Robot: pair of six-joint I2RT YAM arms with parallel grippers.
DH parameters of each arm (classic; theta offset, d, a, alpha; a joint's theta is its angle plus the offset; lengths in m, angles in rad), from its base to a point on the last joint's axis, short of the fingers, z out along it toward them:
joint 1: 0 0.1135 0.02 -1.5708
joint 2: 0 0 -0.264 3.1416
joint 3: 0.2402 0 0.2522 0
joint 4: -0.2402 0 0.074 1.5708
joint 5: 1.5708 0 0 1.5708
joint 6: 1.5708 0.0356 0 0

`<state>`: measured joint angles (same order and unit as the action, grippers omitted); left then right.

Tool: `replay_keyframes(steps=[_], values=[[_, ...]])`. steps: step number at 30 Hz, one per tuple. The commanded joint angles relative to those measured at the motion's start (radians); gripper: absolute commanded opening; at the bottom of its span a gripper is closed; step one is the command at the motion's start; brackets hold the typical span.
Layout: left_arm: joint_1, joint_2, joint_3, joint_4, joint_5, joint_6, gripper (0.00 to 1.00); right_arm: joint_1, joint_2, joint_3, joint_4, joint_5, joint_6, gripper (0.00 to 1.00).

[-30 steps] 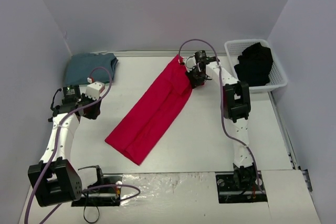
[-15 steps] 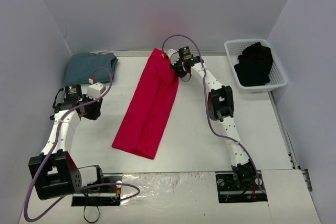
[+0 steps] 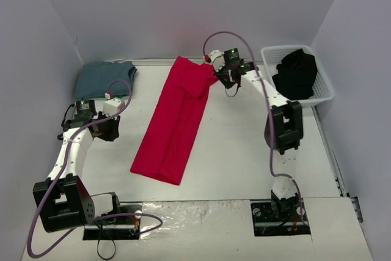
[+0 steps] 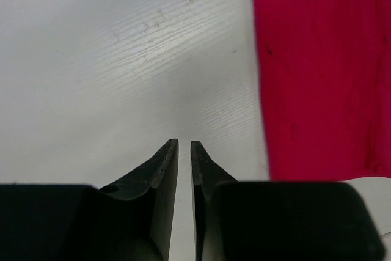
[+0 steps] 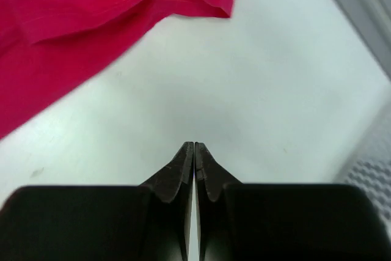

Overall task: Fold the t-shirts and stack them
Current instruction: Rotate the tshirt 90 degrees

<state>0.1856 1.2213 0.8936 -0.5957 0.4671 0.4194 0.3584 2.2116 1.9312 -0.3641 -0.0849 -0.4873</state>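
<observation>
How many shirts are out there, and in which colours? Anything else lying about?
Bright red cloth t-shirt: 1
Slate blue-grey cloth t-shirt: 1
Black cloth t-shirt: 1
White plastic slatted basket: 1
Total: 4

1. The left claw (image 4: 184, 143) rises from the bottom edge of the view, its two dark fingers (image 4: 162, 163) tapering to points.
2. The tips stand nearly together, with only a thin slit of white showing between them, and nothing is caught in it.
3. Under and ahead of the tips lies the white tabletop (image 4: 122, 59), faintly grained and lightly specked.
4. A red t-shirt (image 4: 324, 71) fills the upper right, flat on the tabletop.
5. Its straight left edge runs down the view, right of the tips and apart from them.
</observation>
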Motion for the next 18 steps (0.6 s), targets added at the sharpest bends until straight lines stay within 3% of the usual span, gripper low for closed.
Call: replay_keyframes(steps=[1, 2, 7, 10, 15, 18], values=[[0.006, 0.001, 0.039, -0.041, 0.070, 0.033, 0.14, 0.004, -0.323, -0.172, -0.065, -0.044, -0.023, 0.04], [0.006, 0.009, 0.042, -0.047, 0.071, 0.035, 0.14, 0.004, -0.366, -0.219, -0.085, -0.049, -0.031, 0.07], [0.000, 0.069, 0.070, -0.050, 0.047, 0.016, 0.17, -0.002, -0.636, -0.505, -0.222, -0.046, -0.059, 0.00], [-0.005, 0.089, 0.076, -0.003, -0.050, -0.036, 0.14, -0.006, -0.746, -0.601, -0.289, -0.067, -0.034, 0.00], [-0.024, 0.162, 0.110, 0.036, -0.163, -0.059, 0.03, -0.100, -0.908, -0.721, -0.332, -0.274, -0.033, 0.00], [-0.101, 0.219, 0.123, 0.022, -0.270, -0.038, 0.02, -0.197, -0.969, -0.732, -0.340, -0.366, -0.028, 0.00]])
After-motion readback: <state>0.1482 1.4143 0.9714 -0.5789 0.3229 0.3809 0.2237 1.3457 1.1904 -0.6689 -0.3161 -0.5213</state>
